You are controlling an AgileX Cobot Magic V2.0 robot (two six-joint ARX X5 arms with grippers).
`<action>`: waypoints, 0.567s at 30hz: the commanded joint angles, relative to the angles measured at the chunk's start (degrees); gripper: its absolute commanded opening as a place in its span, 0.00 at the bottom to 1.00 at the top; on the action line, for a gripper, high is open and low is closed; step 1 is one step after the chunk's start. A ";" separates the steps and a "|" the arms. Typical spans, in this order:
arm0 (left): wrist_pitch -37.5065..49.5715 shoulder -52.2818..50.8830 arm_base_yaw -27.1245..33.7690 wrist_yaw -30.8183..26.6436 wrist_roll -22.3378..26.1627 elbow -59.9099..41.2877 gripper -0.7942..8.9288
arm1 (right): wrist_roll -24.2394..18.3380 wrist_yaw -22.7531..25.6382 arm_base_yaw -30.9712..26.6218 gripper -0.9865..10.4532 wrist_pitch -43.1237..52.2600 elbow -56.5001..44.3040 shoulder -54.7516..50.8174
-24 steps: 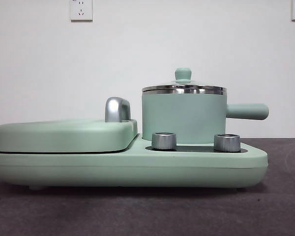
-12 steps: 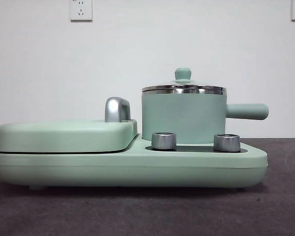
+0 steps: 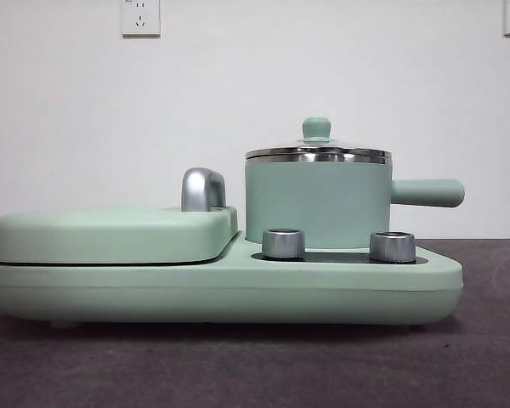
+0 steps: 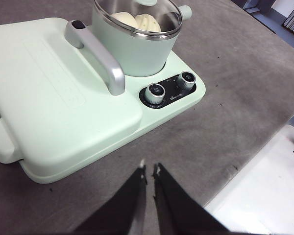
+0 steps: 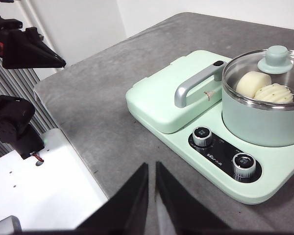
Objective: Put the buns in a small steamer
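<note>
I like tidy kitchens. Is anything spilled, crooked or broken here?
Nothing stands out. Both buns sit inside the steamer, its glass lid sits level on top, and no spill shows on the table.

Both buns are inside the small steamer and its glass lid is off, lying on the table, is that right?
Not quite. Both buns are inside the small steamer, but the glass lid is on the pot, as the right wrist view shows.

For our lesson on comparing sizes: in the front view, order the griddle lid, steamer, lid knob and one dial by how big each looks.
1. Griddle lid
2. Steamer
3. Dial, though it stands nearer the camera
4. Lid knob
</note>
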 commanded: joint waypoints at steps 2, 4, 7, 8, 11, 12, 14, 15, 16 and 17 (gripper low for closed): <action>0.63 0.35 -0.22 -0.11 -0.24 0.31 0.11 | -0.28 0.13 0.55 0.10 0.83 0.48 0.15; 0.63 0.35 -0.22 -0.11 -0.24 0.31 0.11 | -0.28 0.15 0.55 0.10 0.83 0.48 0.15; 1.20 0.04 -0.11 -0.11 -0.24 0.11 0.11 | -0.28 0.13 0.55 0.10 0.83 0.48 0.15; 2.19 -0.96 1.03 -0.26 0.00 -0.66 0.11 | -0.28 0.09 0.55 0.10 0.81 0.48 0.15; 4.20 -2.32 4.63 1.09 0.00 -2.91 0.11 | -0.28 0.11 0.55 0.10 0.83 0.48 0.15; 5.22 -3.21 6.84 1.27 0.00 -4.17 0.11 | -0.28 0.20 0.55 0.10 0.83 0.48 0.15; 8.81 -5.29 11.56 0.46 1.44 -7.41 0.10 | -0.28 0.15 0.55 0.10 0.83 0.50 0.15; 11.61 -6.64 14.40 -0.70 4.13 -9.55 0.10 | -0.28 0.15 0.55 0.10 0.81 0.48 0.15; 14.36 -8.00 16.92 -0.81 5.86 -11.65 0.11 | -0.28 0.11 0.55 0.10 0.83 0.50 0.15; 17.77 -9.92 20.09 -0.81 7.39 -14.56 0.11 | -0.28 0.09 0.55 0.10 0.83 0.50 0.15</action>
